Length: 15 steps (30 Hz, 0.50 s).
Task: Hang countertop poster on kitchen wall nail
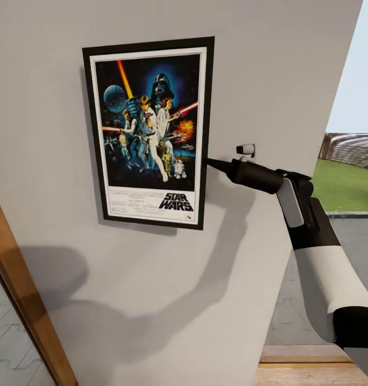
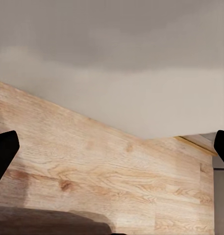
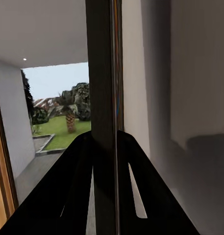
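The poster [image 1: 149, 131] was already off the countertop and up at the pale grey wall [image 1: 270, 64], its frame standing off the surface and hanging nearly straight, tipped only slightly. I judged the carrying part of the job done and the hanging part nearly so; what I could not see was the nail itself, which, if it was there, sat hidden behind the frame, so I could not say whether the poster hung on it or only rested in my grip. My right gripper [image 1: 210, 162] met the poster's right edge about two thirds of the way down, and in the right wrist view my two fingers [image 3: 77, 196] stood on either side of the thin black frame edge [image 3: 99, 98], pressed in on it with no gap that I could make out, so I took it as clamped on the poster. What was left, as I judged it, was to be sure the frame had caught, then let go and draw the arm back without dragging it sideways. My left gripper [image 2: 112, 161] hung idle over the wooden countertop [image 2: 92, 166], its fingertips wide apart at the borders of the left wrist view, holding nothing.
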{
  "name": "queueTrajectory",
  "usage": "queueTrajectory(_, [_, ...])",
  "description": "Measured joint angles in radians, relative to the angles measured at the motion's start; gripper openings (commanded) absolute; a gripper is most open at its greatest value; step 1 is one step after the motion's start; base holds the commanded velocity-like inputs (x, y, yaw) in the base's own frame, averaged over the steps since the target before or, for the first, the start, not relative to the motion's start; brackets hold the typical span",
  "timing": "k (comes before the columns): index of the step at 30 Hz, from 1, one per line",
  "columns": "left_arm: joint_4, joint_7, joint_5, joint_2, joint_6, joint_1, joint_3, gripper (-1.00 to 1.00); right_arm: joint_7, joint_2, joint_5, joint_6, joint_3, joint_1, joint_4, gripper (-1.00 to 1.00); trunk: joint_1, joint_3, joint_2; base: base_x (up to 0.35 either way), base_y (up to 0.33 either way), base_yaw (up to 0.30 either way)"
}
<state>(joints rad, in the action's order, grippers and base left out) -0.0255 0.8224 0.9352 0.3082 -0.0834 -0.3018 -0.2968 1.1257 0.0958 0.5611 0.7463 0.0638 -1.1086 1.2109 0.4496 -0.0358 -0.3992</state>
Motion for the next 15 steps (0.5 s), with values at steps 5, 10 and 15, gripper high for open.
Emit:
queueTrajectory(5, [0.000, 0.000, 0.000, 0.000, 0.000, 0.000, 0.000, 1.00, 0.003, 0.000, 0.000, -0.001, 0.000, 0.002, 0.001, -1.00, 0.000, 0.000, 0.000, 0.000, 0.000, 0.000])
queueTrajectory(10, [0.000, 0.000, 0.000, 0.000, 0.000, 0.000, 0.000, 1.00, 0.005, 0.000, 0.001, -0.015, 0.000, 0.003, 0.001, -1.00, 0.000, 0.000, 0.000, 0.000, 0.000, 0.000])
queueTrajectory(15, [0.000, 0.000, 0.000, 0.000, 0.000, 0.000, 0.000, 1.00, 0.006, 0.000, 0.001, -0.042, 0.000, 0.003, 0.001, -1.00, 0.000, 0.000, 0.000, 0.000, 0.000, 0.000])
